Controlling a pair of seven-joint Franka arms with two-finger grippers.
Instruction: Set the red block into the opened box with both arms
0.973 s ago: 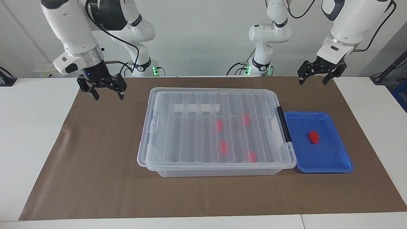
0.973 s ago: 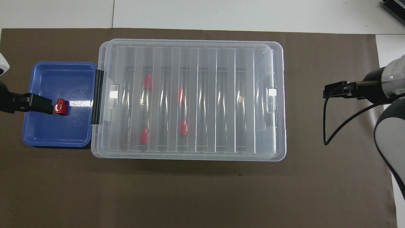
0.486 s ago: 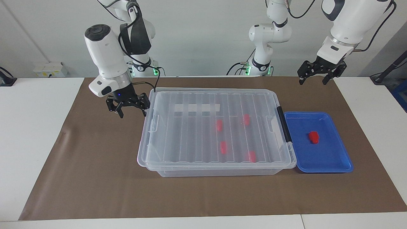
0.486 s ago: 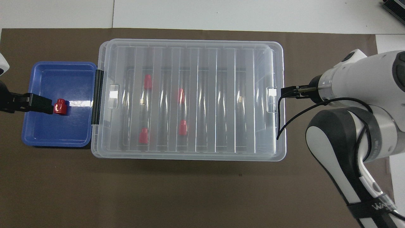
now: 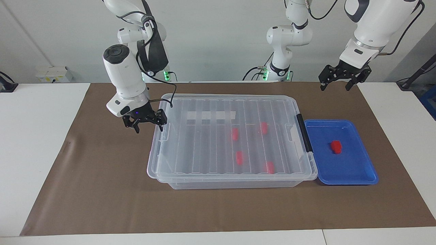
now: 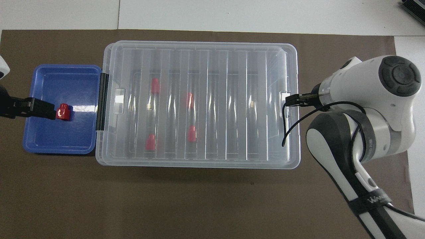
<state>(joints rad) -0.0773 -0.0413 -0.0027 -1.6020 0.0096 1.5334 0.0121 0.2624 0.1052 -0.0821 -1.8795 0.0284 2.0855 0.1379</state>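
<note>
Inside the lidded box (image 5: 224,136) lie four red blocks, one red block (image 5: 336,146) outside; both jaws gape empty.

On the black band around the right arm (image 6: 372,200), white lettering can be seen in the overhead view; only the letters "WA" at its start can be made out, the rest being too small to be read. The white strip of reflected light on the lid of the box (image 5: 190,177) is seen to carry no legible writing. No other text can be read.
</note>
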